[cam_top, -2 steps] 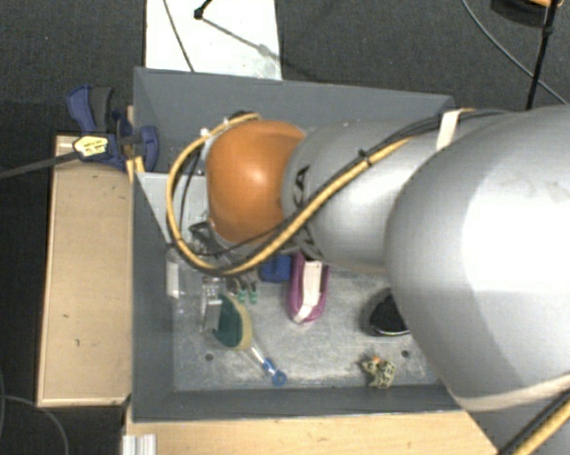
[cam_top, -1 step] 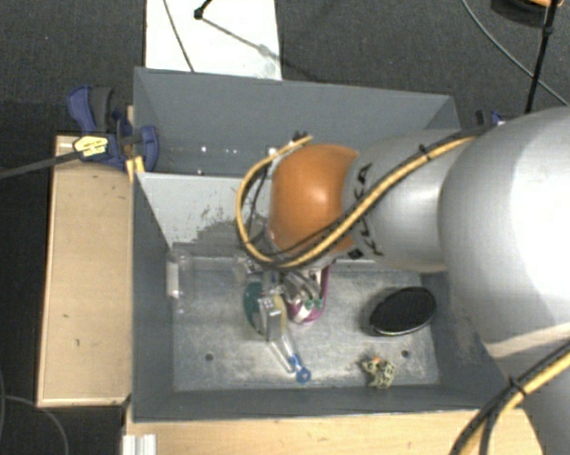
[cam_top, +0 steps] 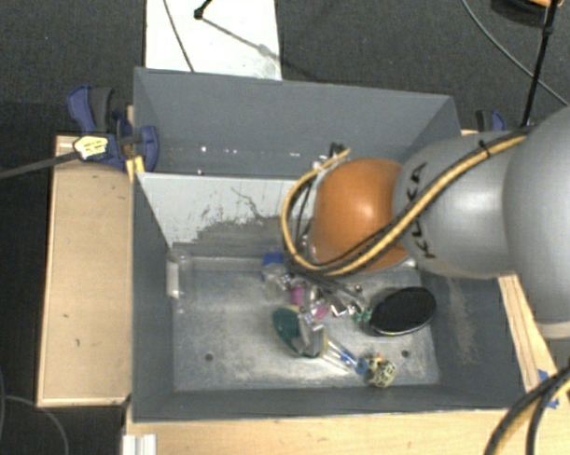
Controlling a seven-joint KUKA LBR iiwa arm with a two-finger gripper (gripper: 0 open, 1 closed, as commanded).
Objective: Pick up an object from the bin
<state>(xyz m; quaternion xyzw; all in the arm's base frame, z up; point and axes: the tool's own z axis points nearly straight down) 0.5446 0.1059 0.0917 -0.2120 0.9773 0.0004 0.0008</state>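
Camera view: pincer (cam_top: 311, 338) down near the middle of the grey bin (cam_top: 215, 359) floor, under the orange cover (cam_top: 356, 210) and looped cables (cam_top: 299, 234) of the wrist. Width of pincer opening: cannot tell, tip lost in clutter and shadow.

Nearest thing: dark green lump (cam_top: 286, 325), lying on the floor just left of the pincer tip. Touching or merely beside, not resolvable. Not seen held.

Around it:
- black oval disc (cam_top: 403, 310), flat, to the right, apart from the pincer.
- clear tube with blue end (cam_top: 344, 356), slanting down-right from beside the pincer tip.
- small yellow-green piece (cam_top: 384, 371) at the tube's far end, near the front wall.
- pink piece (cam_top: 298, 293) and small green bit (cam_top: 364, 316) close under the wrist, partly covered by it.
- blue scrap (cam_top: 272, 262) at the back wall, half hidden by the cables.

Left half of floor bare metal, scuffed. Shapes under the wrist too tangled to separate further.
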